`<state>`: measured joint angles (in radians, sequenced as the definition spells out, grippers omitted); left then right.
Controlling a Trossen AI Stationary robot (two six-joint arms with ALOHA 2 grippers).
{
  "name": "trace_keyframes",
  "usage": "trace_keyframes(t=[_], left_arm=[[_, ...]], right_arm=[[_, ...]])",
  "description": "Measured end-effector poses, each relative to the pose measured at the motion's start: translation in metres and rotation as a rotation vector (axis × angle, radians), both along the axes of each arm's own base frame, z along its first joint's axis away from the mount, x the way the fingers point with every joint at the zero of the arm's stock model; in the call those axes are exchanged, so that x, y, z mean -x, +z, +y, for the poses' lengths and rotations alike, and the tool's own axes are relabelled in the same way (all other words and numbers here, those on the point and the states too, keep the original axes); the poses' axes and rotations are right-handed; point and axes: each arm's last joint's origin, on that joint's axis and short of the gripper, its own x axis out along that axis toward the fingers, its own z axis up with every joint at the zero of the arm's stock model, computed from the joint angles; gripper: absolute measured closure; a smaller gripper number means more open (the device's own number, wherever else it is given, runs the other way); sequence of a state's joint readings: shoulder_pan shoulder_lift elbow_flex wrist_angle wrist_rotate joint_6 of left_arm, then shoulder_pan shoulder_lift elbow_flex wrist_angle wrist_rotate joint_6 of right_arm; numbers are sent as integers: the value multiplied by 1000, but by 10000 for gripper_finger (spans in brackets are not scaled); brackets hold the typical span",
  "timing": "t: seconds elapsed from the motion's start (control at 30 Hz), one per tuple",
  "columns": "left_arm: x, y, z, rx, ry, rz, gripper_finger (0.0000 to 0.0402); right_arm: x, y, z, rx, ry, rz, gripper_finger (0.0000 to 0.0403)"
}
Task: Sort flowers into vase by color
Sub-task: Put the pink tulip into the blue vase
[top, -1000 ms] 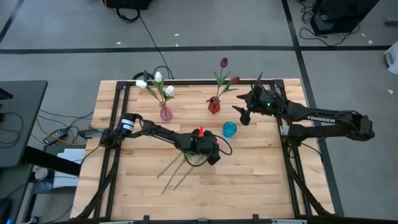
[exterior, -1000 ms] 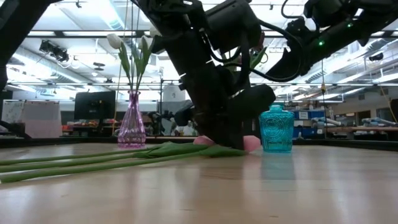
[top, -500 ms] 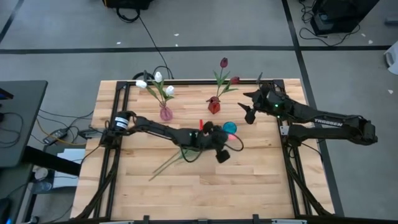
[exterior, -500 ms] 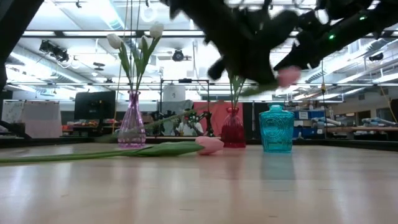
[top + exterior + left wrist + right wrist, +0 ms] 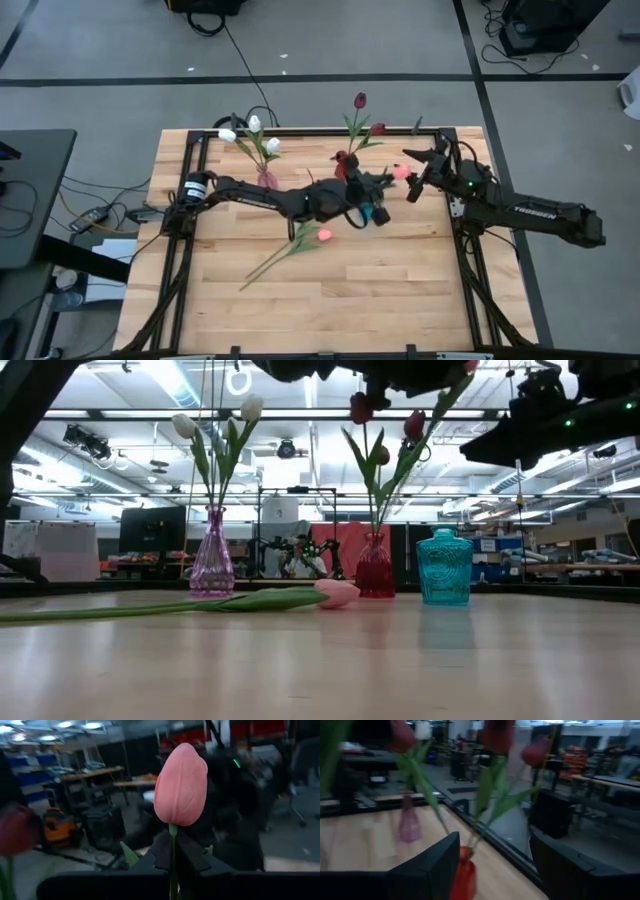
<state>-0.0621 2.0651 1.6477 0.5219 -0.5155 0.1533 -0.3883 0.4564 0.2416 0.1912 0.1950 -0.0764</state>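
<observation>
My left gripper (image 5: 380,192) is raised over the table's far middle, above the teal vase (image 5: 444,568), and is shut on a pink tulip whose head (image 5: 402,172) points toward my right gripper (image 5: 412,176). My right gripper is open and hovers just right of that head without touching it. Two more pink tulips lie flat on the table, heads (image 5: 338,592) and stems on the wood. The pink vase (image 5: 266,182) holds white tulips. The red vase (image 5: 345,168) holds dark red ones. My left gripper pinches the pink tulip's thin green stem (image 5: 172,851) between its two fingers, a short way below the head (image 5: 180,784). The flower is lifted clear of the table, with the head sticking out beyond the fingertips toward the table's right.
The three vases stand in a row near the far edge, the red vase (image 5: 465,875) straight ahead of my right gripper. A black frame (image 5: 200,160) runs round the table. Bare wood lies along the near half (image 5: 400,290).
My left gripper has risen off the table with one pink tulip and swung toward the far right, to above the teal vase and beside my right gripper. The other two pink tulips stayed on the wood, shifted a little. My right gripper has drawn slightly toward the right.
</observation>
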Motion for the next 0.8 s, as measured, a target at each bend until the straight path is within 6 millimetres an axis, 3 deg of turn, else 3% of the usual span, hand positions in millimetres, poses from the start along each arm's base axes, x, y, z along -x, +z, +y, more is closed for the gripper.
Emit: trace_keyframes(t=[0.33, 0.63, 0.8], left_arm=[[-1, 12, 10, -118, 5, -313, 385], [5, 23, 17, -145, -31, -444, 385], [1, 14, 20, -140, -41, -474, 385]], right_arm=[[2, -3, -1, 33, -61, 22, 152], [2, -3, -1, 47, -58, 29, 154], [2, -3, -1, 47, -57, 29, 155]])
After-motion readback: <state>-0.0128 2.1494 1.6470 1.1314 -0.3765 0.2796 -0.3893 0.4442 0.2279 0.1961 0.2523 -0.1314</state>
